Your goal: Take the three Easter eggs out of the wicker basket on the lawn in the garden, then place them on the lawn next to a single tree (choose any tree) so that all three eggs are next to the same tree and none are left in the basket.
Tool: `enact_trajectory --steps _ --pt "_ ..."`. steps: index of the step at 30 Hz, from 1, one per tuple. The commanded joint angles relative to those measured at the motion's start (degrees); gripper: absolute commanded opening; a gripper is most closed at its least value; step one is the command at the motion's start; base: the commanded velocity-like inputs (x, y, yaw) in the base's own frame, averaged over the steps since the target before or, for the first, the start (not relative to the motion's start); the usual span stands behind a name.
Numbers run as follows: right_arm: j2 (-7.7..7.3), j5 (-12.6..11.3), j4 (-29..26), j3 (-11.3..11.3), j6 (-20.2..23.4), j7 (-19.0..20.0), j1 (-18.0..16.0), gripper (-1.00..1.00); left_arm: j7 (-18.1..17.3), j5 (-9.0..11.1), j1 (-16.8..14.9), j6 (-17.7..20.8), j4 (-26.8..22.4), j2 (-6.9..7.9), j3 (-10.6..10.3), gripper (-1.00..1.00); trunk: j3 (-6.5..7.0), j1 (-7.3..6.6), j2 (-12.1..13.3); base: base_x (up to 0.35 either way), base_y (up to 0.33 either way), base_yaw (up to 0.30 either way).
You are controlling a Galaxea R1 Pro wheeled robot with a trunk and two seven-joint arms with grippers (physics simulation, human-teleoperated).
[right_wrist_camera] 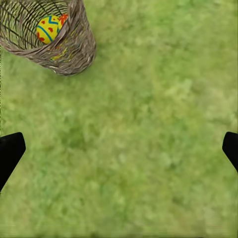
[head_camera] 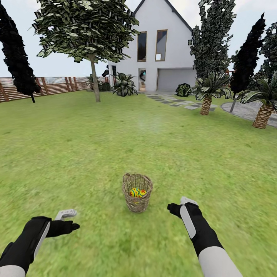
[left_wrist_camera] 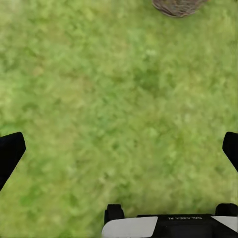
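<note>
The wicker basket (head_camera: 137, 197) stands upright on the lawn (head_camera: 96, 154), just ahead of me between my two arms. Yellow Easter eggs (head_camera: 137, 192) with red and blue markings lie inside; I cannot tell how many. My left gripper (head_camera: 72, 220) hovers open over the grass, left of the basket and nearer to me. On the basket's right, my right gripper (head_camera: 180, 204) is open and holds nothing. The right wrist view shows the basket (right_wrist_camera: 54, 37) with an egg (right_wrist_camera: 48, 29) in it, beyond the spread fingers (right_wrist_camera: 10, 153). The left wrist view catches the basket's edge (left_wrist_camera: 178, 6). A grey-trunked tree (head_camera: 95, 82) stands far off at the left.
A white house (head_camera: 165, 46) closes the far side, with a slat fence (head_camera: 42, 87) at the left. Two palms (head_camera: 206, 104) (head_camera: 263, 115) and dark cypress-like trees (head_camera: 15, 57) stand at the sides. Stepping stones (head_camera: 177, 102) lead to the house. Open grass lies between me and the tree.
</note>
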Motion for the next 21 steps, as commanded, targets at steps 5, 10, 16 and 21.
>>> enact_trajectory --steps 5,10,16,21 --pt "0.04 -0.8 0.0 -0.1 -2.2 -0.5 0.0 1.00 0.8 -0.6 -0.1 -0.6 -0.2 0.05 0.3 1.00 -0.14 0.04 -0.1 0.000 0.000 0.000" --pt "0.04 -0.9 0.0 -0.2 -3.2 -0.4 0.0 1.00 0.9 -0.5 -0.1 -0.8 -0.3 -0.02 0.1 1.00 -0.14 0.04 -0.1 0.000 0.000 0.000" --pt "0.03 -1.0 0.0 -0.3 -5.2 -0.3 0.0 1.00 0.7 -0.4 -0.1 -0.8 -0.5 -0.03 0.2 1.00 -0.14 0.04 -0.1 0.001 0.000 0.000" --pt "0.07 -1.0 0.0 -0.2 -6.5 -0.3 0.0 1.00 0.5 -0.4 -0.1 -0.8 -1.4 -0.02 0.4 1.00 -0.14 0.04 -0.1 0.114 0.140 0.000"
